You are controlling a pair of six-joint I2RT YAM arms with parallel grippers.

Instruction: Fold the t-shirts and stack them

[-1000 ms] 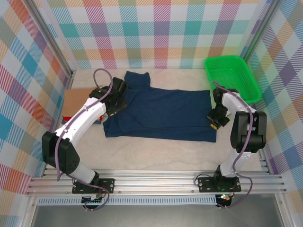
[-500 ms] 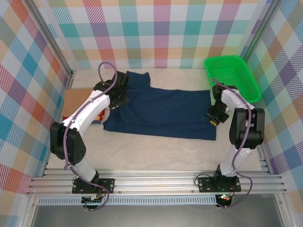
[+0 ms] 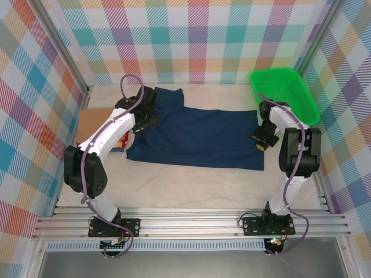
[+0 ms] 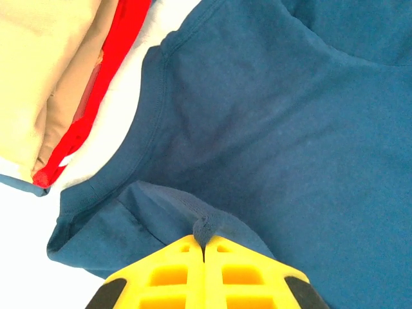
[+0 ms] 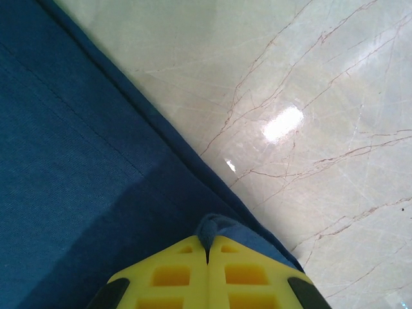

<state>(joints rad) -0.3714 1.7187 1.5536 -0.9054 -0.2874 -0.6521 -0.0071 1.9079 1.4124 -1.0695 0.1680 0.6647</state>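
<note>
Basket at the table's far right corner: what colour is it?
The basket is bright green, clearest in the top external view.

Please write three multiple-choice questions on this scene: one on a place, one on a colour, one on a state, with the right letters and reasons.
1. Where does the green basket stand? A. Far right corner. B. Near left corner. C. Between the arm bases.
2. Which colour lies right under the folded tan shirt? A. Green. B. Red. C. White.
3. What is the right gripper doing? A. Hanging open. B. Gripping the basket. C. Pinching the navy t-shirt, shut.
A: it sits far right. B: red shirt below tan. C: shut jaws pinch cloth.
</note>
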